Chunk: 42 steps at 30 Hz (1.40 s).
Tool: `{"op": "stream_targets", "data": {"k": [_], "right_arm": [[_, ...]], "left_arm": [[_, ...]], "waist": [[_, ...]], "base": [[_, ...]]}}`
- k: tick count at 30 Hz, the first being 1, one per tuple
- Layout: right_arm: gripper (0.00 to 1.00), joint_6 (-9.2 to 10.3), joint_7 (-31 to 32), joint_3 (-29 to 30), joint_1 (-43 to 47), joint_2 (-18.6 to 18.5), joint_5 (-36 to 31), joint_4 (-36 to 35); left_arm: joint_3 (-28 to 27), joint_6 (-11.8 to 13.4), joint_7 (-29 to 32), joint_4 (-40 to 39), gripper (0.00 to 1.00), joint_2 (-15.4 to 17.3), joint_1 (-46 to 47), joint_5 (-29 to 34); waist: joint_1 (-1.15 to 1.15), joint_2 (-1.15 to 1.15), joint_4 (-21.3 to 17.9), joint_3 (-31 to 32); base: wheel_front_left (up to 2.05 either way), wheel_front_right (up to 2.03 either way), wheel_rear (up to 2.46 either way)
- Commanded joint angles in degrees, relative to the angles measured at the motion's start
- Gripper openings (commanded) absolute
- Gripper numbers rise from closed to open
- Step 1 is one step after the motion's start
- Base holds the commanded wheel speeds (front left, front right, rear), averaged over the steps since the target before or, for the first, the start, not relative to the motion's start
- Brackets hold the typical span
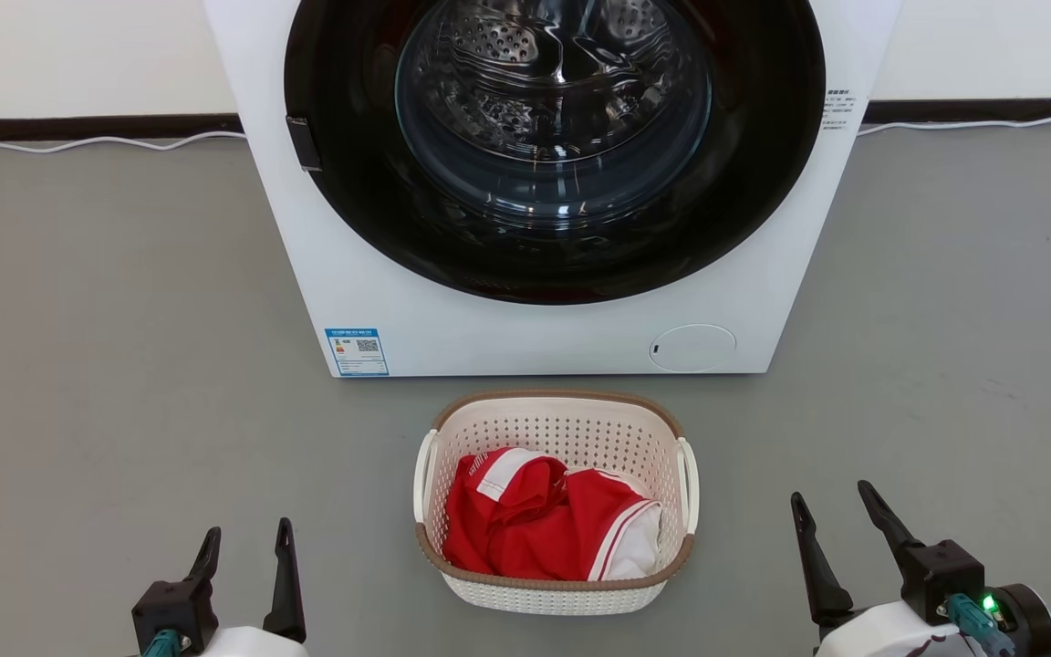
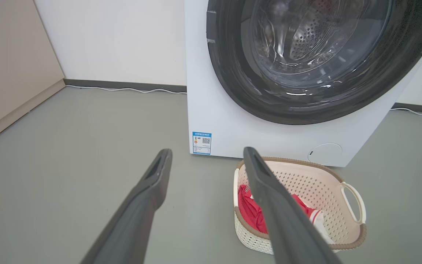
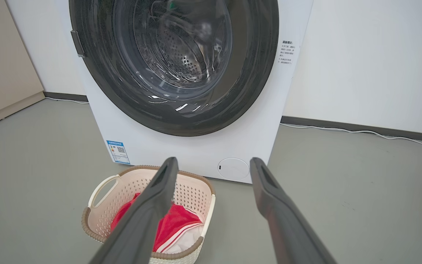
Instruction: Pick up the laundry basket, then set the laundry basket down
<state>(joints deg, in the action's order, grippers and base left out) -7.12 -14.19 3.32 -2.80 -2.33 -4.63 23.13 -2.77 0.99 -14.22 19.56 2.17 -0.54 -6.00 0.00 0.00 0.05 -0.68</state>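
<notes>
Beneath red garment [image 1: 525, 529], unseen floor of the laundry basket [image 1: 562, 427]

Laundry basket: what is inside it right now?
The laundry basket holds a crumpled red garment with white trim, bunched toward the robot's side. The cloth covers most of the basket's floor, so anything lying underneath cannot be seen.
</notes>
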Motion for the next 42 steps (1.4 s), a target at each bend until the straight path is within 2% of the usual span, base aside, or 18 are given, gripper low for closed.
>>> {"op": "stream_targets", "data": {"k": [1, 31, 42], "right_arm": [[1.0, -0.36, -0.81, -1.39, -2.42, -0.54, -0.52, -0.88], [1.0, -0.36, -0.81, -0.54, -2.46, -0.54, 0.3, -0.3], [1.0, -0.36, -0.81, 0.36, -7.82, -0.54, 0.69, -0.08]], "left_arm": [[-1.69, 0.27, -0.78, -1.5, 1.0, 0.71, 2.91, 0.46], [-1.14, 0.03, -0.78, -1.73, 1.0, 0.71, 2.56, 0.51], [-1.18, -0.14, -0.78, -2.16, 1.0, 0.71, 6.89, 0.55]], "waist": [[0.0, 0.0, -0.02, 0.01], [0.0, 0.0, -0.56, -0.75], [0.0, 0.0, -1.01, -8.3]], "base": [[0.0, 0.0, 0.0], [0.0, 0.0, 0.0], [0.0, 0.0, 0.0]]}}
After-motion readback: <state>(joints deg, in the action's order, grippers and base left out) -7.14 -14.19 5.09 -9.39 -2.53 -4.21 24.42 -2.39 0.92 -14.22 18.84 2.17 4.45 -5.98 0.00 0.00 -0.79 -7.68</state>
